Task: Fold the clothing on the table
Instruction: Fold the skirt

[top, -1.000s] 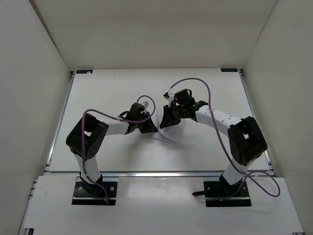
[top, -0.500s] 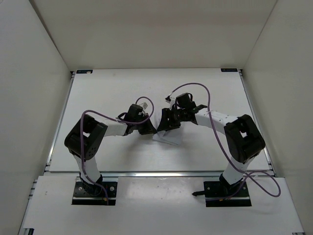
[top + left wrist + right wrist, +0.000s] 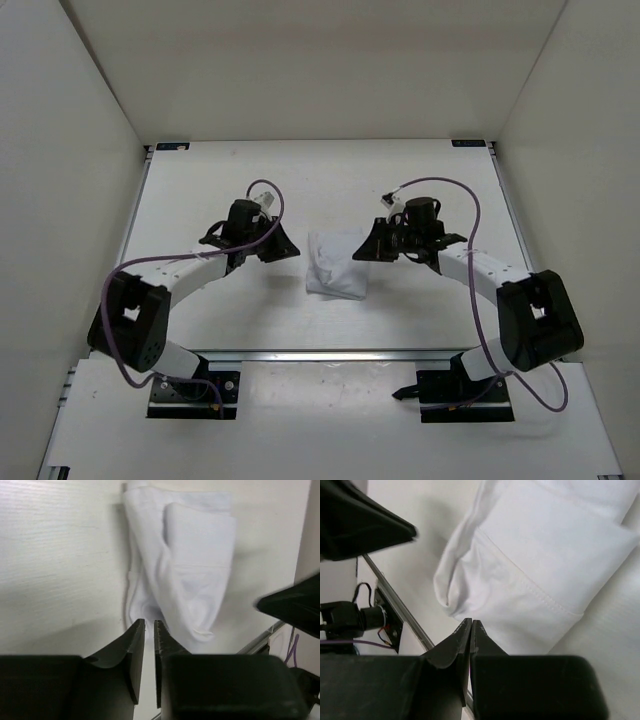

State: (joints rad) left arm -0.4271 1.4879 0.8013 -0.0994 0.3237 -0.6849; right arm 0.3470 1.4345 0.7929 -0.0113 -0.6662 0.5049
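Note:
The clothing (image 3: 336, 265) lies as a small folded white bundle on the table (image 3: 220, 180), between the two arms. It fills the upper part of the left wrist view (image 3: 185, 575) and of the right wrist view (image 3: 545, 555). My left gripper (image 3: 285, 246) hovers just left of it, its jaws (image 3: 149, 624) a narrow gap apart with nothing between them. My right gripper (image 3: 366, 250) sits just right of the cloth, its jaws (image 3: 471, 623) pressed together and empty. Neither gripper touches the fabric.
White walls enclose the table on three sides. A metal rail (image 3: 330, 353) runs along the near edge. Purple cables loop over both arms. The other arm's dark gripper shows at the right edge (image 3: 295, 605) and at the top left (image 3: 355, 520) of the wrist views.
Both grippers have let go and drawn outward from the middle, left to the left, right to the right. The clothing, lifted and pinched before, now rests flat and folded.

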